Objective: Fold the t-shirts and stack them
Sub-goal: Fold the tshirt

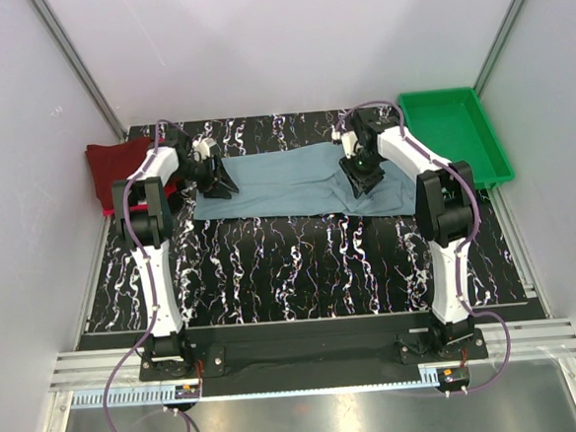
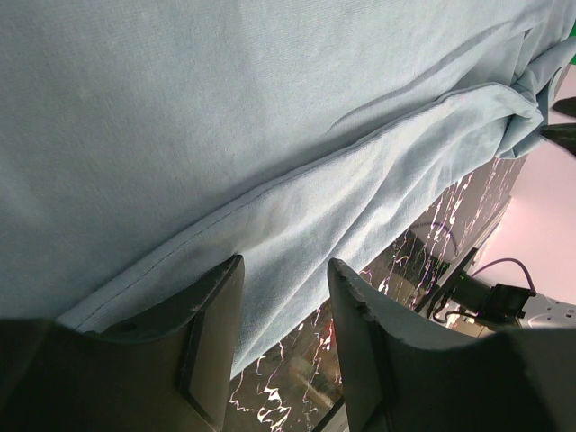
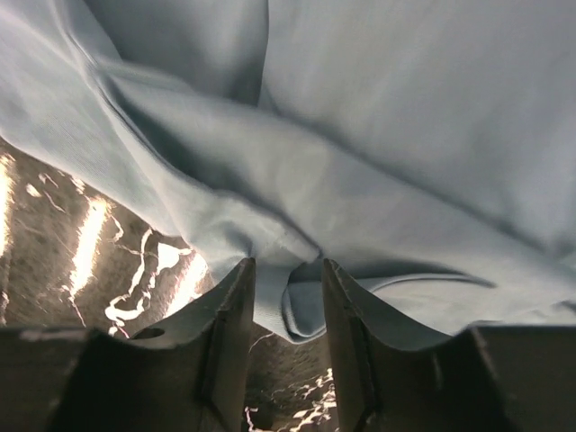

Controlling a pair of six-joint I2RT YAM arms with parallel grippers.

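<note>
Left claw (image 2: 285, 266): jaws stood apart with nothing pinched. The stitched hem of the grey-blue t-shirt (image 2: 225, 108) ran across just beyond the tips.

Right claw (image 3: 286, 266): jaws likewise apart. A bunched fold of the same shirt sat in the gap between them, unclamped as far as the wrist view showed.

The grey-blue shirt lay as a long band across the far half of the table (image 1: 301, 264). The left claw was at its left end and the right claw was toward its rumpled right end. A maroon t-shirt (image 1: 116, 164) lay at the far left corner. Beside it a sliver of red t-shirt (image 1: 172, 191) showed, mostly hidden by the left arm. A green tray (image 1: 452, 130) stood at the far right, near the band.

Assessment: the cloth looked light, limp and thin, not fragile. It would likely sag and drag rather than hold a shape. The hem and corners at each end offered the firmest purchase. At the bunched right end there was a risk of catching one layer only.
</note>
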